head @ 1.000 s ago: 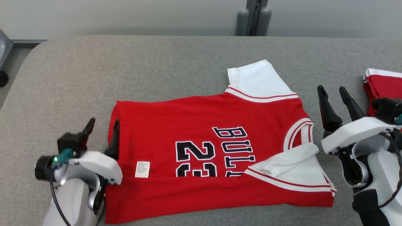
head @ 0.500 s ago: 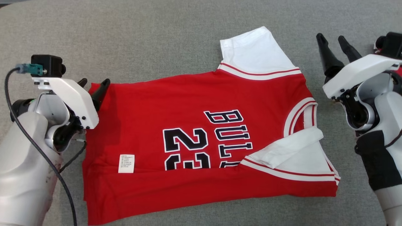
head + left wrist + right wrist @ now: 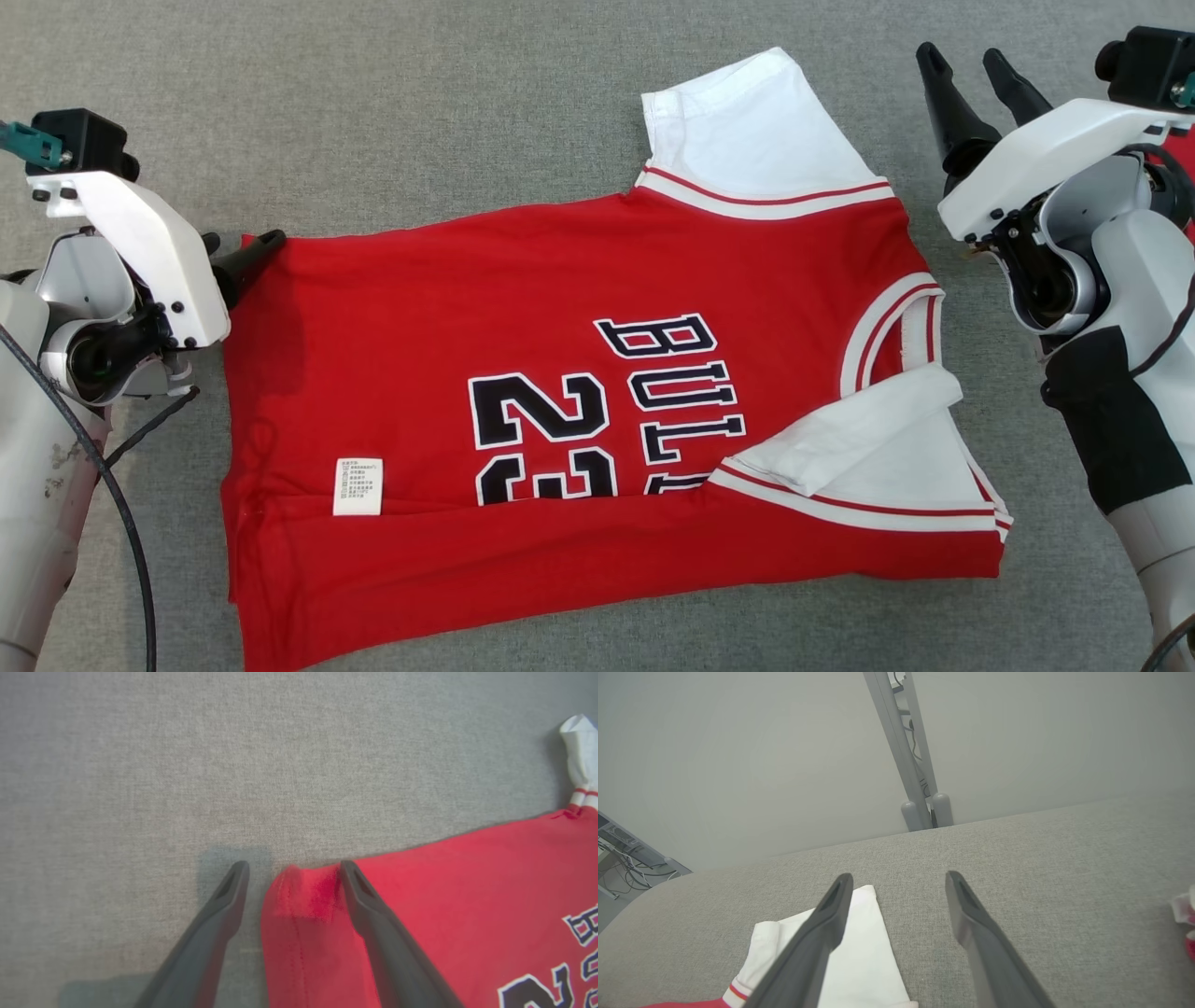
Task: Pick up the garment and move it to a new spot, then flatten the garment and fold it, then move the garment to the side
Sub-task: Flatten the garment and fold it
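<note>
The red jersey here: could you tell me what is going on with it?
A two-armed robot is folding the red jersey, laid on the grey table with its near edge turned over. The left gripper is open with the jersey's far hem corner between its fingers. The right gripper hangs open beside the white sleeve, holding nothing.

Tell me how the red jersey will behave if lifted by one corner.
Likely floppy: the jersey lies flat and creased, one white sleeve folded over itself, so it should drape and sag. Probably light, being thin cloth. The grey fabric surface may drag on it.
</note>
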Available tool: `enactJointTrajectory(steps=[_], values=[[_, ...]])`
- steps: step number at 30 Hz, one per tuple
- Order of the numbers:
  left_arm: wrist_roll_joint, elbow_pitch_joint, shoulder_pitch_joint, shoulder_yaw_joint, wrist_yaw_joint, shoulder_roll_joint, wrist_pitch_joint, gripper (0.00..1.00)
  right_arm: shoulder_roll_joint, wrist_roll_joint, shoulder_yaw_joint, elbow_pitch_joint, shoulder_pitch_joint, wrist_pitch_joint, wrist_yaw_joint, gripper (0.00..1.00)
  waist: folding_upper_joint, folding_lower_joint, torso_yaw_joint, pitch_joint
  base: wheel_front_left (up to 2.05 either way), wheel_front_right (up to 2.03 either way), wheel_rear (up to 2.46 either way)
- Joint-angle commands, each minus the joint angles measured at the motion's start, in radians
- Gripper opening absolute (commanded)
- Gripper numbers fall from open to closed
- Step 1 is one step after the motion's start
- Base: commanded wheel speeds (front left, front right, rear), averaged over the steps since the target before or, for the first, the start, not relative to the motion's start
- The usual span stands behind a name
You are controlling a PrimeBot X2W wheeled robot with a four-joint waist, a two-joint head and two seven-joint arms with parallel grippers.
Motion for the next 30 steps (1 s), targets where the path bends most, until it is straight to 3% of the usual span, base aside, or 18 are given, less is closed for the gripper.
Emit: enactJointTrajectory(steps=[1, 11, 12, 13, 14, 30], values=[[-0.007, 0.016, -0.016, -0.004, 0.0, 0.001, -0.011, 1.0, -0.007, 0.015, 0.013, 0.014, -0.017, -0.013, 0.0, 1.0, -0.0001, 0.0, 0.0, -0.001, 0.0, 0.0, 0.0], [-0.036, 0.088, -0.053, -0.036, 0.0, -0.026, -0.019, 1.0, -0.024, 0.063, 0.091, 0.073, -0.068, -0.035, 0.0, 1.0, -0.0001, 0.0, 0.006, 0.008, 0.0, 0.0, 0.0], [-0.046, 0.091, -0.055, -0.038, 0.0, -0.028, -0.015, 0.76, -0.026, 0.067, 0.098, 0.081, -0.073, -0.036, 0.0, 1.0, -0.0001, 0.0, 0.008, 0.009, 0.0, 0.0, 0.0], [-0.053, 0.094, -0.059, -0.041, 0.0, -0.029, -0.009, 0.32, -0.027, 0.072, 0.104, 0.087, -0.078, -0.036, 0.0, 1.0, -0.0001, 0.0, 0.01, 0.01, 0.0, 0.0, 0.0], [-0.061, 0.096, -0.063, -0.042, 0.0, -0.032, -0.009, 0.0, -0.028, 0.074, 0.111, 0.095, -0.085, -0.034, 0.0, 1.0, -0.0001, 0.0, 0.012, 0.012, 0.0, 0.0, 0.0], [-0.109, 0.081, -0.113, -0.115, 0.0, -0.068, -0.069, 0.0, -0.07, 0.096, 0.253, 0.259, -0.213, 0.013, 0.0, 1.0, -0.0001, 0.0, 0.102, 0.064, 0.0, 0.0, 0.0]])
